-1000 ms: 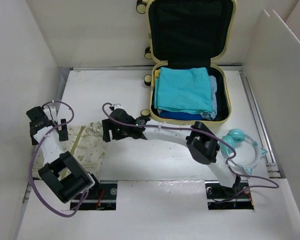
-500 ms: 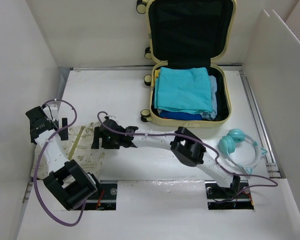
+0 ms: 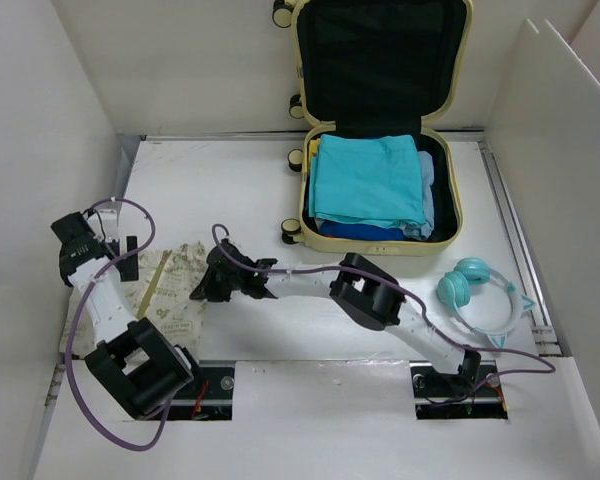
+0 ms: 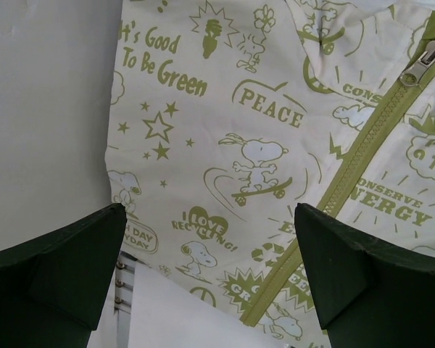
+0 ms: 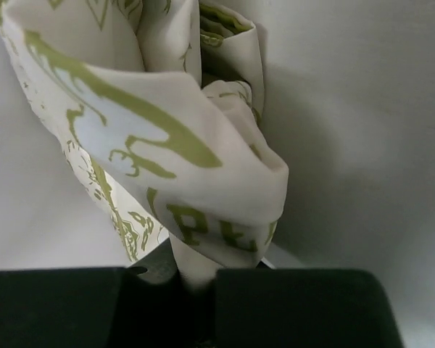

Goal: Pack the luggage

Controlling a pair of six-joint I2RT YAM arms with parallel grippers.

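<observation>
While a wide stretch of white surface [image 3: 240,190] separates both pairs of fingers from the luggage [image 3: 400,243], that pale yellow case sits well beyond and to the right of the right fingers [image 3: 206,286], at the surface's far edge. Its lid stands up against the back wall and is cut off at the top of the overhead view. Black lining shows inside the lid, and folded teal clothes [image 3: 365,180] fill the lower half and hide its floor. Directly beneath the left fingers [image 3: 126,258], which are spread wide above it, lies a cream printed garment [image 4: 225,145] with a green zip [image 4: 348,167]. Its print reads "Good To Be Green", "PEACE", "I LOVE RECYCLING" and, partly cut off, "CONSERVE ENERGY", among Snoopy drawings. The right fingers are clenched on that garment's right edge, and a bunched fold rises from between them. The lettering on the fold is too crumpled to read. Teal headphones [image 3: 475,295] lie well to the right of the right fingers, near the surface's right rail.
</observation>
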